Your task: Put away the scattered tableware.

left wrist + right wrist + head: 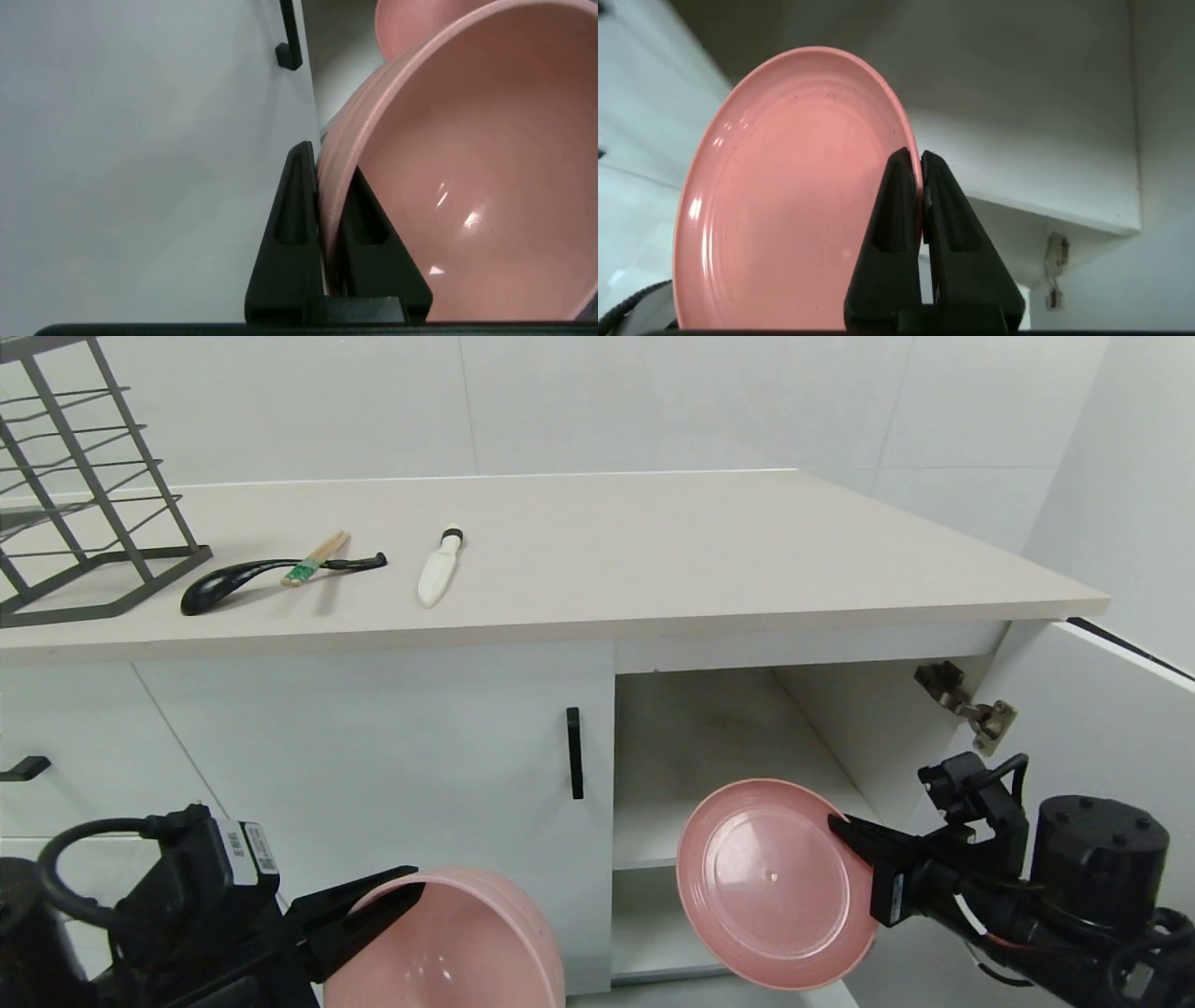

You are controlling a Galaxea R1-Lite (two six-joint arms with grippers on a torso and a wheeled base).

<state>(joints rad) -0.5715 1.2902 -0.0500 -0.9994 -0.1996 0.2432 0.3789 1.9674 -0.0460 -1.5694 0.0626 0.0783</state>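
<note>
My left gripper is shut on the rim of a pink bowl, low in front of the shut cabinet door; its fingers pinch the bowl wall. My right gripper is shut on the edge of a pink plate, held upright before the open cabinet compartment. The plate shows clamped between the fingers. On the counter lie a black spoon, chopsticks resting across its handle, and a white knife.
A dark wire dish rack stands at the counter's left end. The right cabinet door hangs open beside my right arm, hinge exposed. The left door is closed, with a black handle. A shelf divides the open compartment.
</note>
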